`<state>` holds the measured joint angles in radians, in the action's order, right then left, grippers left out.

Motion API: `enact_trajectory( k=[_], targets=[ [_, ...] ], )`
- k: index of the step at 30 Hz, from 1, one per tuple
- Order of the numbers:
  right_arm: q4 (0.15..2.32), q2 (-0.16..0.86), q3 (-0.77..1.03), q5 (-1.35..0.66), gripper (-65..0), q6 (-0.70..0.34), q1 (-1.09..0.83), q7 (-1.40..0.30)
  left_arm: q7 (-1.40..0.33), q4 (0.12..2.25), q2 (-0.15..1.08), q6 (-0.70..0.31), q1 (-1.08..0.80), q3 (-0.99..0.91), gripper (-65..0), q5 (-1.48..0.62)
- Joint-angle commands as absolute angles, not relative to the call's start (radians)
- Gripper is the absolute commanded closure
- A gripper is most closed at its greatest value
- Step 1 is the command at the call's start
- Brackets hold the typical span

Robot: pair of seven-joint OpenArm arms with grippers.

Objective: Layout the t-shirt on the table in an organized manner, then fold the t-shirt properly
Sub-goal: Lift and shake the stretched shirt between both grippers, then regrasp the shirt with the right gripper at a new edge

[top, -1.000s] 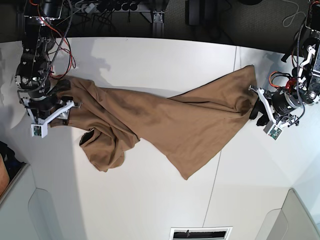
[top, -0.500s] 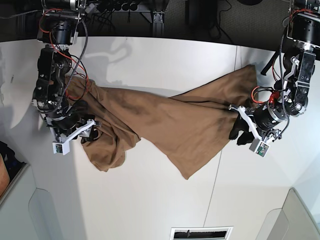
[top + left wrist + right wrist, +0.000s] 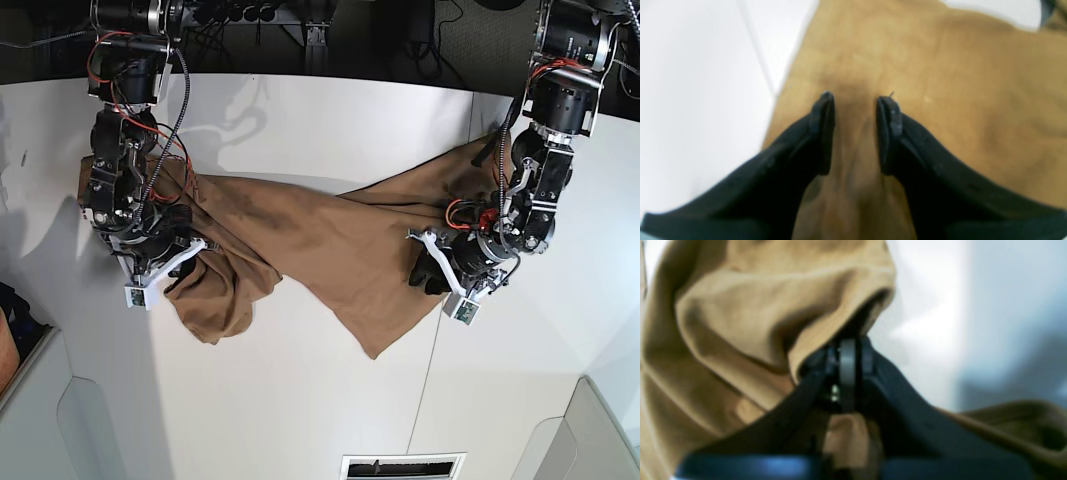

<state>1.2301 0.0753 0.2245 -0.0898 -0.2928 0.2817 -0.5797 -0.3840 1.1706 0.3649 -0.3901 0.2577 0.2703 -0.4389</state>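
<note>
I see the table [image 3: 300,400] carrying the t-shirt [image 3: 340,240] rumpled across frame centre. Both arms have moved inward; my right gripper [image 3: 848,350] just clamped its bunched edge, the left gripper [image 3: 853,110] straddles cloth, jaws apart.

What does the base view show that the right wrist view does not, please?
Only the base view shows the whole crumpled tan fabric t-shirt stretched across the large white table, plus both arms and the left tool over the cloth.

Only the right wrist view shows up close that the right tool is shut on a bunched fold, jaws pressed together.

Both show tan cloth, white tabletop and the right tool at the shirt's edge.
</note>
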Motion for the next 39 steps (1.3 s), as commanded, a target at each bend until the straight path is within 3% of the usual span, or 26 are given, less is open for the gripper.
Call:
enact_trajectory(
  k=[1, 10, 15, 16, 19, 20, 21, 31, 39],
  targets=[
    [1.241, 0.092, 0.225, -0.060, 0.0, -0.292, 0.302, -0.576, -0.364, 1.173, 0.377, -0.389, 0.282, 0.265, -21.5, -0.430],
    [1.241, 0.226, 0.230, -0.037, 0.0, -0.231, 0.301, -0.578, -0.442, 1.164, 0.509, -0.391, 0.250, 0.258, -21.5, -0.478],
    [1.242, 0.264, 0.240, -0.037, 0.0, -0.163, 0.295, -0.580, -0.445, 1.248, 0.565, -0.443, 0.200, 0.212, -21.5, -0.545],
    [1.242, 0.264, 0.245, -0.037, -2.3, -0.163, 0.296, -0.580, -0.451, 1.275, 0.567, -0.443, 0.190, 0.196, -21.5, -0.559],
    [1.247, 0.263, 0.252, -0.045, -29.7, -0.157, 0.290, -0.580, -0.466, 1.367, 0.566, -0.443, 0.160, 0.143, -21.5, -0.595],
    [1.256, 0.263, 0.252, -0.048, -35.2, -0.152, 0.287, -0.587, -0.473, 1.397, 0.566, -0.443, 0.152, 0.131, -21.5, -0.604],
    [1.269, 0.263, 0.252, -0.059, -36.7, -0.153, 0.284, -0.604, -0.479, 1.426, 0.566, -0.443, 0.146, 0.120, -21.5, -0.611],
    [1.575, 0.262, 0.251, -0.295, -36.7, -0.284, 0.132, -0.762, -0.525, 1.574, 0.566, -0.465, 0.130, 0.102, -21.5, -0.654],
    [1.608, 0.185, 0.251, -0.304, -36.7, -0.348, -0.064, -0.735, -0.528, 1.575, 0.565, -0.465, 0.113, 0.102, -21.5, -0.655]
  ],
)
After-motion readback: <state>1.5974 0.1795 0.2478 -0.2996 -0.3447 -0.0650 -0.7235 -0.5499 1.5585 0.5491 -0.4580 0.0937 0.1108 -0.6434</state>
